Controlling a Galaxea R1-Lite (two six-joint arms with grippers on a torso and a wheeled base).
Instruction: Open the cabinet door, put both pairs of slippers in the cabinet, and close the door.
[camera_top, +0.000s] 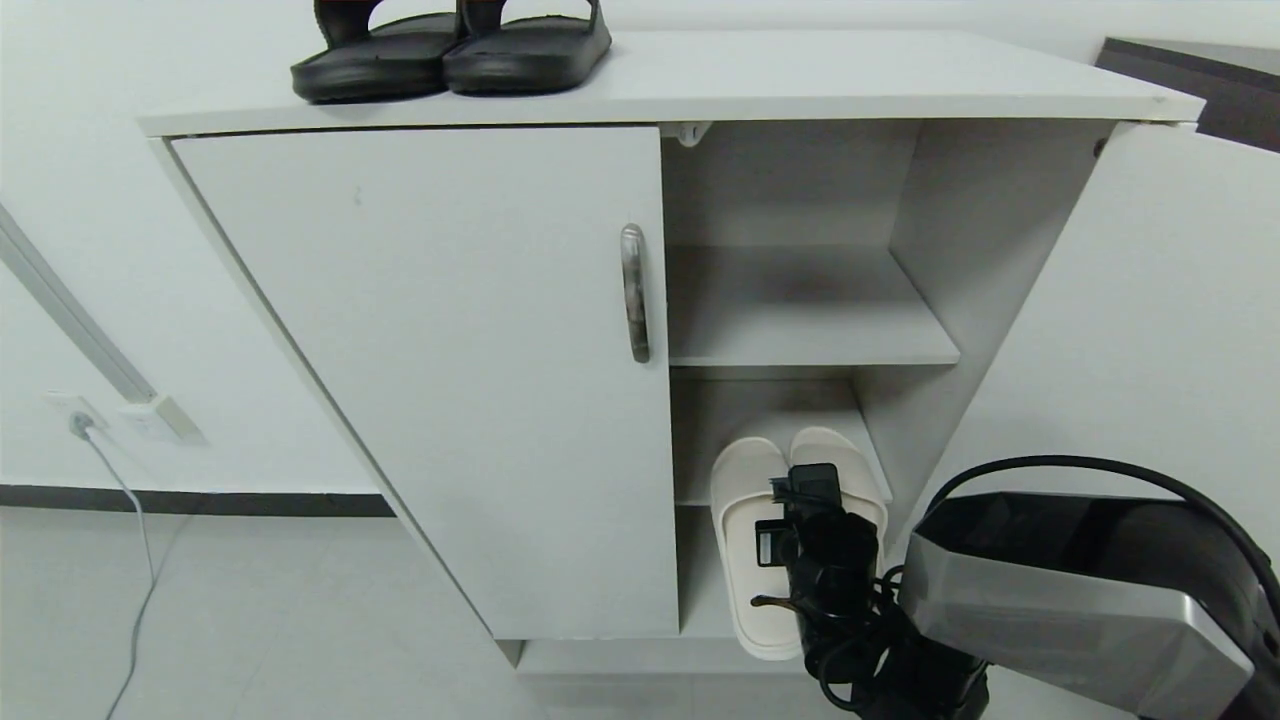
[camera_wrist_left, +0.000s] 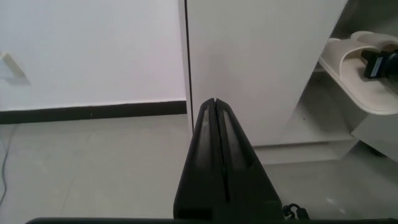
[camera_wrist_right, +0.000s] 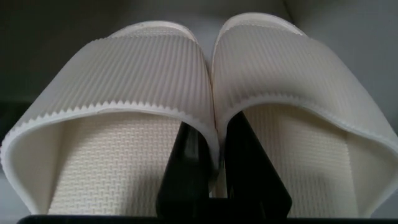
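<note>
The white cabinet (camera_top: 800, 75) has its left door (camera_top: 430, 380) closed, with a metal handle (camera_top: 634, 292), and its right door (camera_top: 1150, 330) swung open. A black pair of slippers (camera_top: 450, 55) stands on the cabinet top at the left. My right gripper (camera_top: 810, 500) is shut on the white pair of slippers (camera_top: 745, 520), pinching the straps' inner edges (camera_wrist_right: 214, 134) together. Their toes are inside the compartment below the middle shelf (camera_top: 800, 320) and their heels stick out past the front. My left gripper (camera_wrist_left: 215, 102) is shut and empty, low above the floor by the closed door; the white slippers (camera_wrist_left: 354, 68) lie off to its side.
A wall socket with a grey cable (camera_top: 75, 420) sits low on the wall to the left. Bare floor (camera_top: 250, 620) spreads before the closed door. A dark piece of furniture (camera_top: 1200, 70) stands behind the cabinet's right end. The upper compartment holds nothing.
</note>
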